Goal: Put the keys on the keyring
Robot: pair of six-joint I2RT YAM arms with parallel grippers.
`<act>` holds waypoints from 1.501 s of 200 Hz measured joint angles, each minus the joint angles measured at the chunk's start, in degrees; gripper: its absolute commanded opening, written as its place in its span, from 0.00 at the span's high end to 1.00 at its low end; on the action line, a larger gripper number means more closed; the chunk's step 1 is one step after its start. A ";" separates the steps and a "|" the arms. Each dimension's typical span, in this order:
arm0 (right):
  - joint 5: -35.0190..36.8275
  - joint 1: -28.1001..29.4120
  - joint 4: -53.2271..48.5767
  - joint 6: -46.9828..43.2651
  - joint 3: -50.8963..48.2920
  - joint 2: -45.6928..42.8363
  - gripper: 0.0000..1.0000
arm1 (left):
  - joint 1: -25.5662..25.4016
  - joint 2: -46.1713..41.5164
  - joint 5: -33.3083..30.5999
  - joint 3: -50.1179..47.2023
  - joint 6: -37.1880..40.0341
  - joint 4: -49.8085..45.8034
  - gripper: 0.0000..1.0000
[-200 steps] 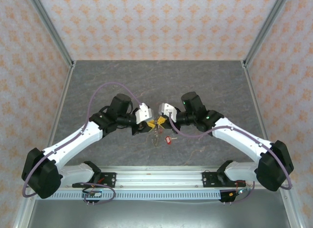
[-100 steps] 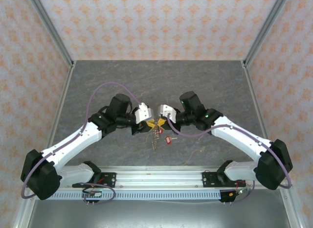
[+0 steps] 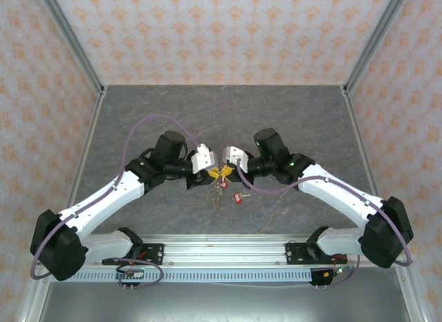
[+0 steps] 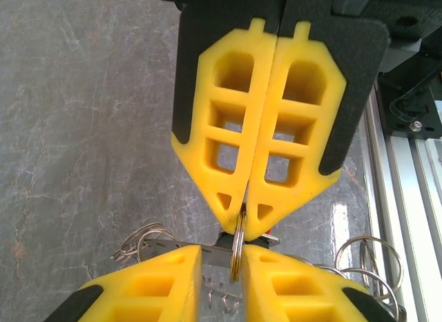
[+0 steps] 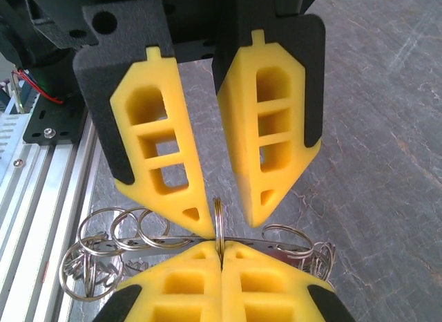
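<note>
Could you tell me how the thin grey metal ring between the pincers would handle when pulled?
The thin grey metal ring looks stiff: it stands edge-on, unbent, in the shut right pincer. Smooth and narrow, it may pivot or slip. The small silver rings clustered beside it would likely snag.

The right gripper (image 5: 221,256) is pinching the keyring (image 5: 217,211) edge-on between closed fingers, and the left gripper (image 5: 228,218) is standing slightly apart around its upper edge.

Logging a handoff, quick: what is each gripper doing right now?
Left gripper: open, fingertips either side of the keyring.
Right gripper: shut on the keyring.
</note>
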 measured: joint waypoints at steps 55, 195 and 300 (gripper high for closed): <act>0.55 -0.02 0.02 0.15 0.00 0.00 0.94 | -0.31 0.20 0.35 0.42 0.02 -0.61 1.00; -5.68 -3.04 11.58 8.76 -7.13 -3.08 1.00 | -0.04 -0.37 5.01 -2.40 -8.15 6.93 0.84; -3.85 -2.40 2.40 2.25 -1.92 -1.60 1.00 | -0.68 -0.07 1.51 3.23 1.20 -3.45 0.76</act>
